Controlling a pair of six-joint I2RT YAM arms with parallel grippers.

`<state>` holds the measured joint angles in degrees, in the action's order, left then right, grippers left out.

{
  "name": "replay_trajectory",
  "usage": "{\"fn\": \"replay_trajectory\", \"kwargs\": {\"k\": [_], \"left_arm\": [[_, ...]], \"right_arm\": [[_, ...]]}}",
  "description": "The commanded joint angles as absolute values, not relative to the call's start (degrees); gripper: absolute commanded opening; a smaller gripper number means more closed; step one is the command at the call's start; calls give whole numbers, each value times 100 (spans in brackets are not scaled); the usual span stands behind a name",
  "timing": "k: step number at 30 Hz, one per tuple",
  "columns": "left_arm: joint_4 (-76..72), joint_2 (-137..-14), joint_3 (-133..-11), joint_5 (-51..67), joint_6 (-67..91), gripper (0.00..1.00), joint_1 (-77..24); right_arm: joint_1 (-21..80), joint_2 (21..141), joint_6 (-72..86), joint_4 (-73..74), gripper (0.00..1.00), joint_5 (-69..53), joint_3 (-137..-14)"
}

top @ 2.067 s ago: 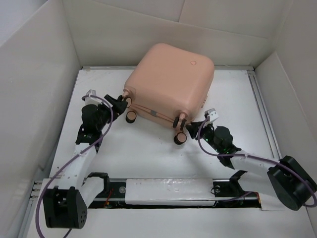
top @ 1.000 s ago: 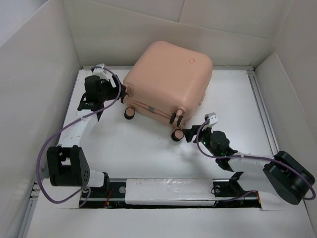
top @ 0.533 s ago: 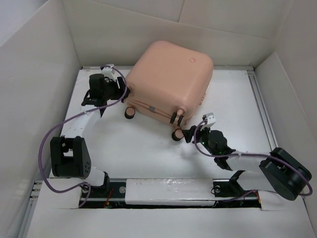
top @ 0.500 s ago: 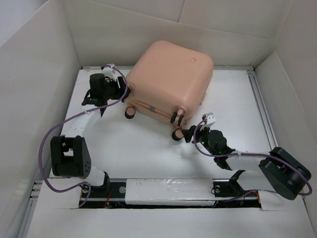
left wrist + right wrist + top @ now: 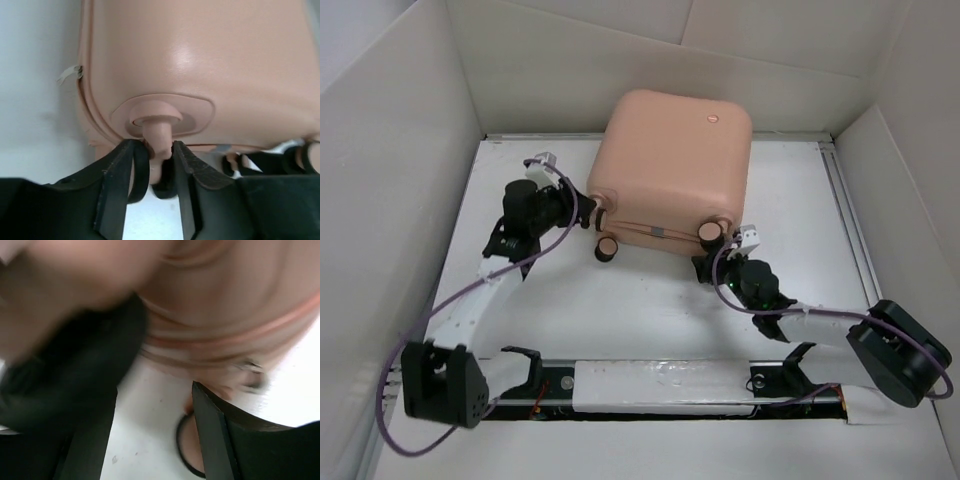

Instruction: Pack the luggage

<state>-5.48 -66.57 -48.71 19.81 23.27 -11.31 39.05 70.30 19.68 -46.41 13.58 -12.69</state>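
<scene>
The peach-pink luggage (image 5: 670, 160) lies shut and flat at the back middle of the table, its wheeled edge towards the arms and its round emblem (image 5: 712, 120) on top. My left gripper (image 5: 584, 207) is at its near left corner. In the left wrist view the left gripper (image 5: 159, 165) is shut on the peach stem of a luggage wheel (image 5: 158, 142), both fingers (image 5: 131, 167) touching it. My right gripper (image 5: 705, 262) sits just in front of the near right wheel (image 5: 710, 232). The right wrist view is blurred: the right gripper (image 5: 150, 440) stands open, with a wheel (image 5: 187, 447) beside its right finger.
White cardboard walls (image 5: 400, 180) ring the white table (image 5: 620, 320) on the left, back and right. Another luggage wheel (image 5: 607, 248) rests on the table near the left arm. The mounting rail (image 5: 660, 385) runs along the near edge. Purple cables loop off both arms.
The luggage has swung round so its wheeled edge faces the arms squarely. My left gripper came nearer with it and closed on a wheel stem. The right arm barely moved.
</scene>
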Motion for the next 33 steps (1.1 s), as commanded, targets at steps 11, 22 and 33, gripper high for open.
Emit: {"fn": "replay_trajectory", "kwargs": {"k": [11,22,33], "left_arm": [[-396,-4641,-3655,1767,3313,5,-1310],[61,-5343,-4753,1749,2725,95,-1310],[387,-6240,-5159,1099,2496,91,-1819]], "right_arm": [[3533,6311,2452,-4324,61,1521,-1107],[3656,5960,2769,-4166,68,1731,-950],[3656,4537,3339,-2550,70,2214,-940]]}}
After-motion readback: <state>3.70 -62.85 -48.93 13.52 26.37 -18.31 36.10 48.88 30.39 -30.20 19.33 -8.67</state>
